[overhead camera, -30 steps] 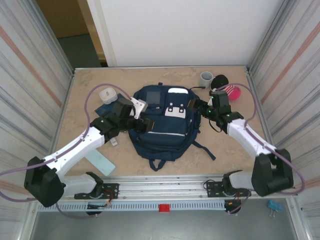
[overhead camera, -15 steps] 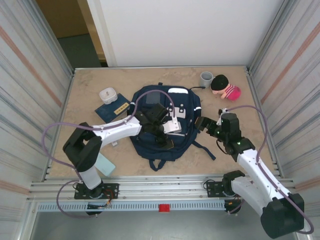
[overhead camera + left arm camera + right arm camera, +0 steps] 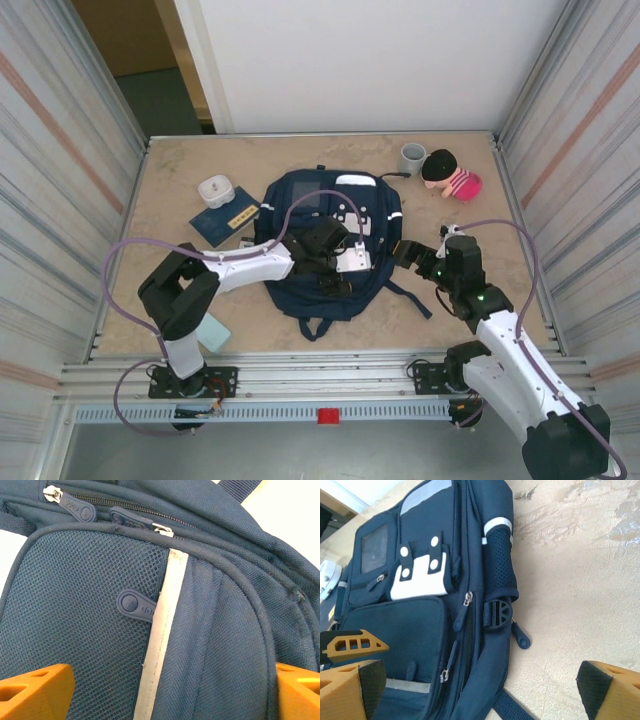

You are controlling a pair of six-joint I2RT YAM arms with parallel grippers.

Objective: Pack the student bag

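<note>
The student bag (image 3: 330, 235), a navy backpack with a white dotted patch and a grey panel, lies flat in the middle of the table. My left gripper (image 3: 335, 275) is down at its lower front, open. In the left wrist view its orange fingertips (image 3: 35, 690) straddle the mesh pocket and the thin white stripe (image 3: 162, 640), down at the fabric, with the right one tucked behind the pocket's edge. A zipper pull (image 3: 136, 603) lies by the stripe. My right gripper (image 3: 415, 255) stands open just right of the bag (image 3: 435, 615), low over the table, and its fingers (image 3: 607, 690) hold nothing.
A pink and black plush toy (image 3: 452, 175) and a grey cup (image 3: 412, 157) sit at the back right. A small white box (image 3: 215, 189) and a navy booklet (image 3: 222, 220) lie left of the bag. A pale blue card (image 3: 212, 330) lies near the front left. Metal walls close both sides.
My left arm swung from the bag's left side onto its lower front and its jaws widened. My right arm drew back from the bag's upper right toward the near edge.
</note>
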